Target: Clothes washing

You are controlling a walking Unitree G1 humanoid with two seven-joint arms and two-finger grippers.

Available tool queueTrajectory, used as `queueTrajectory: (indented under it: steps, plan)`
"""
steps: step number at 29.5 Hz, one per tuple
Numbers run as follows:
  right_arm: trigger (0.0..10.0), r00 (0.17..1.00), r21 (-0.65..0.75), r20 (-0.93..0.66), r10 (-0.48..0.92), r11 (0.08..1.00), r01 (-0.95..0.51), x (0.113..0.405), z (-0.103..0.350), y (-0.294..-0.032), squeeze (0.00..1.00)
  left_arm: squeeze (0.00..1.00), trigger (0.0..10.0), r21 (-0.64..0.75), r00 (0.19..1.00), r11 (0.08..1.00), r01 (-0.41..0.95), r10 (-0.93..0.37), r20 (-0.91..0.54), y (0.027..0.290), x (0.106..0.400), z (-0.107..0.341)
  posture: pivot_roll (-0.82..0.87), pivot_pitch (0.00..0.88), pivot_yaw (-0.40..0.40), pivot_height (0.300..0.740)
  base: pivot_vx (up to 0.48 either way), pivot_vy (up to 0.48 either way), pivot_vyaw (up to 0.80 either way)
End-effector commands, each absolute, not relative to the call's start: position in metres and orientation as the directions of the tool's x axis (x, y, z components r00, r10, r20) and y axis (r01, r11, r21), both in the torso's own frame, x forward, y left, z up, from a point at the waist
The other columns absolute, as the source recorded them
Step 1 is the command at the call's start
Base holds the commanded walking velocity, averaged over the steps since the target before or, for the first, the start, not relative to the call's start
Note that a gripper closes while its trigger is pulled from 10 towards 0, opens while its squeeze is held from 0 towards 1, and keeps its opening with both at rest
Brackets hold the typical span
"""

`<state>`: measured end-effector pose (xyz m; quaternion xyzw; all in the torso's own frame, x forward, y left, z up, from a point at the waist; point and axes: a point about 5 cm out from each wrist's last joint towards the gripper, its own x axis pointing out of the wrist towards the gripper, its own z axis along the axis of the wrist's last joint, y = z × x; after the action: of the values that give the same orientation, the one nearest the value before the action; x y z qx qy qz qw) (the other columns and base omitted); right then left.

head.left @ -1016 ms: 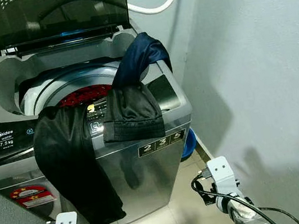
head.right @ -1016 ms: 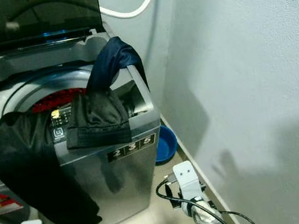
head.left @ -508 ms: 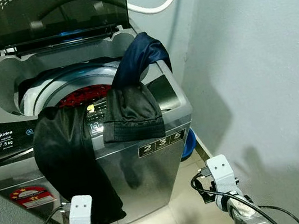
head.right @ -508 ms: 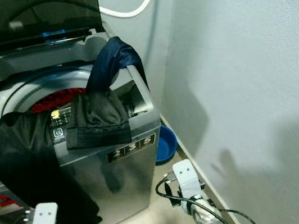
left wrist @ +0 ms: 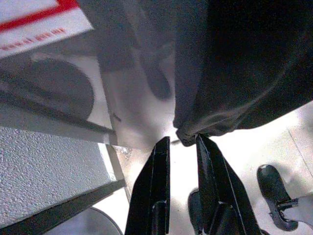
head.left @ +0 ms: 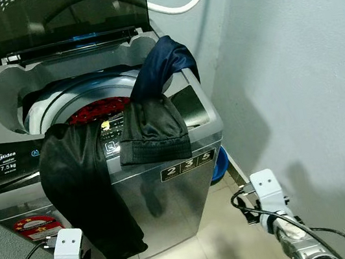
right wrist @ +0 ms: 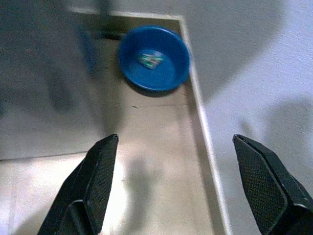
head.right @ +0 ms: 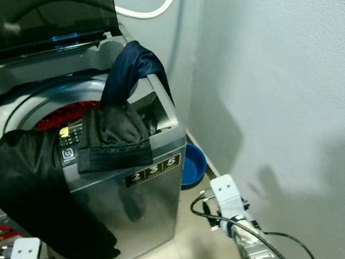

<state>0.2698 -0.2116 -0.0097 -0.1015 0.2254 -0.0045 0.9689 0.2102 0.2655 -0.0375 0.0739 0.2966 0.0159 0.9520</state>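
Since half a second ago the left arm has risen a little and shifted left, while the right arm has moved slightly right. Now the left hand sits just under the hem of the black garment that hangs down the front of the open washing machine, its fingers nearly together with the hem just above their tips. Another dark garment drapes over the control panel. Right hand hangs low, fingers wide apart, over the floor near a blue basin.
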Motion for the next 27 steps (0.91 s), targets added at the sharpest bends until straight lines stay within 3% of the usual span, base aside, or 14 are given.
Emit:
queueTrajectory:
  steps: [1,10,14,17,27]
  plan:
    - [10.0,0.881,-0.196,-0.466,-0.080,0.981,-0.014,0.264,-0.015,-0.216,0.00,0.00,10.0,0.145,0.813,0.989,0.009,0.077,-0.577,0.268,0.204,-0.041,0.01,0.033,0.031,0.740,0.000,0.000,0.00]
    - [10.0,0.875,-0.205,-0.473,-0.106,0.979,0.008,0.279,-0.008,-0.214,0.00,0.00,10.0,0.126,0.809,0.992,0.011,0.065,-0.584,0.264,0.202,-0.043,0.00,0.037,0.037,0.740,0.000,0.000,0.00]
    - [10.0,0.875,-0.197,-0.469,-0.118,0.980,0.026,0.291,-0.001,-0.202,0.00,0.00,10.0,0.117,0.838,0.993,0.034,0.035,-0.544,0.252,0.226,-0.033,-0.02,0.029,0.045,0.740,0.000,0.000,0.00]
    - [10.0,0.871,-0.192,-0.474,-0.130,0.981,0.042,0.280,-0.008,-0.210,0.00,0.00,10.0,0.097,0.864,0.993,0.071,-0.013,-0.504,0.231,0.249,-0.021,-0.04,0.049,0.043,0.740,0.000,0.000,0.00]
    - [10.0,0.828,-0.195,-0.557,-0.060,0.979,-0.061,0.250,-0.031,-0.215,0.00,0.00,10.0,0.084,0.884,0.994,0.076,-0.027,-0.467,0.208,0.254,-0.019,0.01,0.054,-0.007,0.740,0.000,0.000,0.00]
